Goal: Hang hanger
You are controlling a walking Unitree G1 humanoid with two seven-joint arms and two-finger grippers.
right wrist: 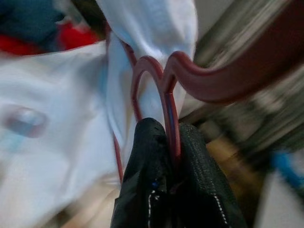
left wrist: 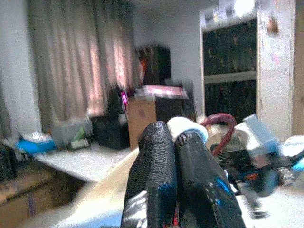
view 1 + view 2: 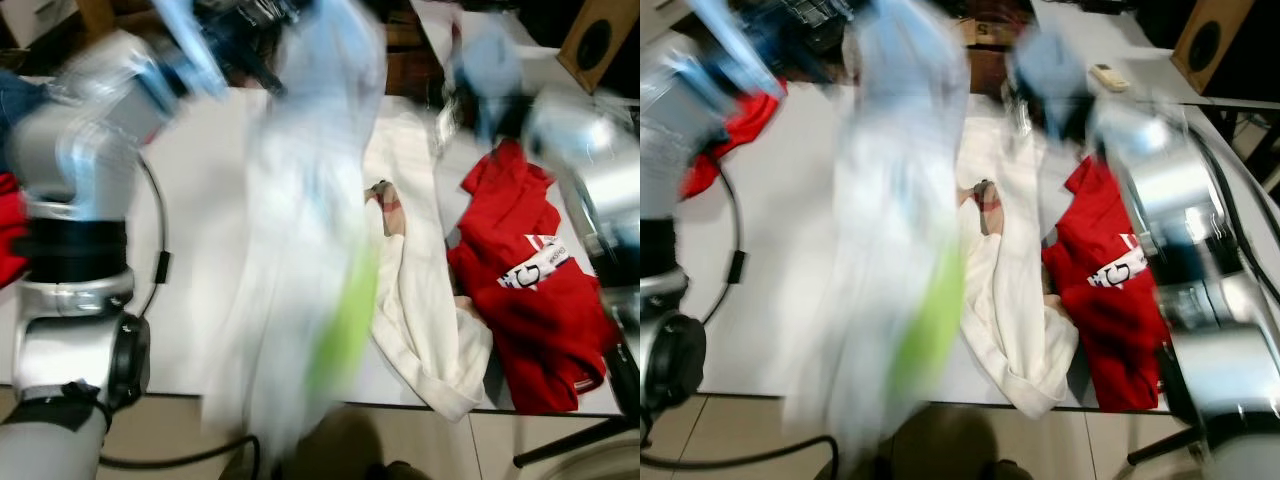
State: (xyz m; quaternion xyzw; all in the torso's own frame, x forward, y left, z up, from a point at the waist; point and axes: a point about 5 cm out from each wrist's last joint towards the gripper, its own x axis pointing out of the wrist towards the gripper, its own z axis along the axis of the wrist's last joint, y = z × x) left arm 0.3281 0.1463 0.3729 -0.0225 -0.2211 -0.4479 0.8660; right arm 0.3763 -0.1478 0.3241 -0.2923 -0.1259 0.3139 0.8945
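A white shirt (image 3: 300, 250) with a green patch hangs in mid-air above the table, blurred by motion. Both silver arms are raised to its top, the left arm (image 3: 90, 130) at the left and the right arm (image 3: 580, 150) at the right. In the right wrist view my right gripper (image 1: 168, 130) is shut on the thin bar of a dark red hanger (image 1: 213, 80), with the white shirt draped over it. My left gripper (image 2: 175, 135) is shut on a fold of white fabric (image 2: 183, 126), and the hanger's red hook (image 2: 223, 121) curves just behind it.
On the white table (image 3: 200, 200) a cream garment (image 3: 420, 300) lies in the middle and a red T-shirt (image 3: 530, 300) at the right. More red cloth (image 3: 735, 130) lies at the far left. A black cable (image 3: 155, 260) runs beside my left arm. A wooden speaker (image 3: 598, 40) stands back right.
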